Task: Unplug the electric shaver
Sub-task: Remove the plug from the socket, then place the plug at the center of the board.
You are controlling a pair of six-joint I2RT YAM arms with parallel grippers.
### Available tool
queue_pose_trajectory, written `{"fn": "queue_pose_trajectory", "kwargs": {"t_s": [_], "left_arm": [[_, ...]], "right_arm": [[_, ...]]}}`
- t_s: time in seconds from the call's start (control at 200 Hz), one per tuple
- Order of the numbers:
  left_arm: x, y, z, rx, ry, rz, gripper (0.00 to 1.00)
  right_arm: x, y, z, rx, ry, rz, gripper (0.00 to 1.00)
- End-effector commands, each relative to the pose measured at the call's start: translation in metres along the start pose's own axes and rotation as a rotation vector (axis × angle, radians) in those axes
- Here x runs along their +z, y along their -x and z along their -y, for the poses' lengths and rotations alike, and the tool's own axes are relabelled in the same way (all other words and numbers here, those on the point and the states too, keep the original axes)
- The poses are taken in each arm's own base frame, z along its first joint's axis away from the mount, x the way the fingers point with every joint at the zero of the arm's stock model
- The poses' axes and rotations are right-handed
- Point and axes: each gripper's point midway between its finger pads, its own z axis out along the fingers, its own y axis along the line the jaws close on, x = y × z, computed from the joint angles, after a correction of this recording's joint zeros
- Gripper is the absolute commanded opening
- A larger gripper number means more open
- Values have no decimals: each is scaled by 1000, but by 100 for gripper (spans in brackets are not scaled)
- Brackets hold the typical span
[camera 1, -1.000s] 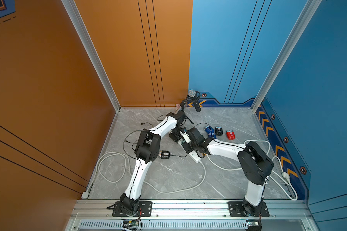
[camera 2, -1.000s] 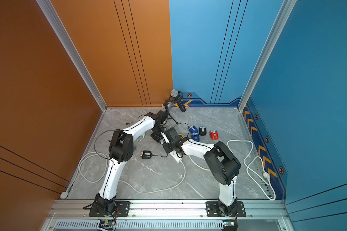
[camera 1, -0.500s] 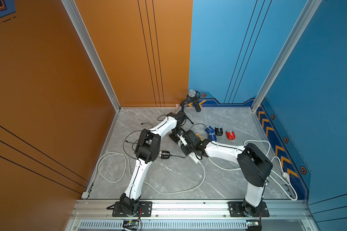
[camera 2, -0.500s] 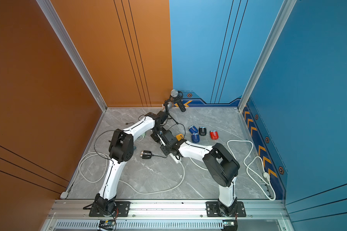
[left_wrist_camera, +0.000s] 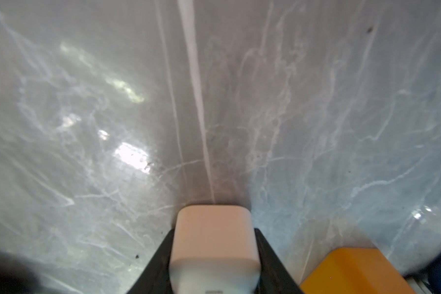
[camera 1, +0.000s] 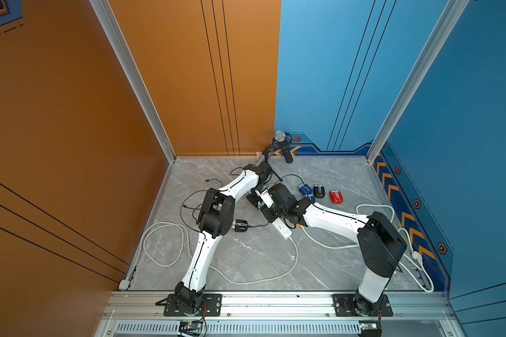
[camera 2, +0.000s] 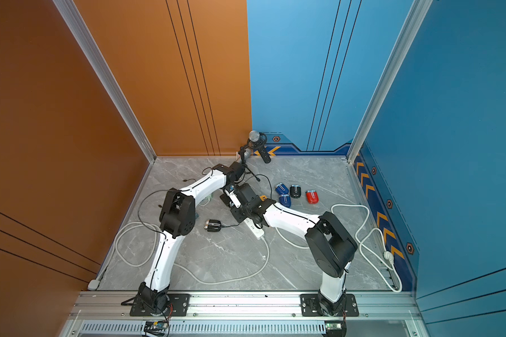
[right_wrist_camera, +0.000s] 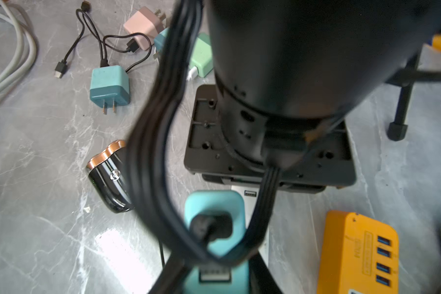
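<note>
The electric shaver [right_wrist_camera: 107, 175], black with copper trim, lies on the grey floor; it also shows in both top views [camera 1: 239, 226] [camera 2: 213, 225]. Its thin black cable runs to a teal adapter [right_wrist_camera: 214, 206] over the white power strip [camera 1: 281, 230]. My right gripper [right_wrist_camera: 215, 254] is shut on that adapter; whether its prongs sit in the strip is hidden. My left gripper [left_wrist_camera: 214, 230] is shut on the strip's white end [left_wrist_camera: 214, 244], just beyond the right one. The left wrist's looped cable blurs across the right wrist view.
An orange USB hub [right_wrist_camera: 359, 252] lies beside the strip. Loose teal [right_wrist_camera: 110, 86], pink [right_wrist_camera: 144, 28] and green [right_wrist_camera: 201, 54] adapters lie beyond the shaver. A microphone on a tripod [camera 1: 281, 140] stands at the back wall. Small blue, black and red devices [camera 1: 319, 191] and white cables [camera 1: 164, 245] lie around.
The right wrist has shifted slightly left, closer to the left gripper. The left arm and the shaver have not moved.
</note>
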Motion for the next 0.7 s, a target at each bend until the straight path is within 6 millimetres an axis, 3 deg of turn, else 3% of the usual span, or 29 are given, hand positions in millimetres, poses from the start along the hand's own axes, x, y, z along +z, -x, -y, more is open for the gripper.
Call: {"fn": "queue_pose_trajectory", "kwargs": {"t_s": [0.0,0.235,0.525,0.696], "left_arm": [[10,11,6,50,10,51,31],[-8,18,30,118,-56,95,35],[-22,13,42,206,-84,123,58],[-32,8,39,225,-81,141,74]], "right_arm": [[-17,-12,-12,-15,72,-24,22],[-28,-48,-25,-81,81,-121,23],[-32,-89,-54,-176,84,-204,24],[-30,-108,-54,-151,65,-252,25]]}}
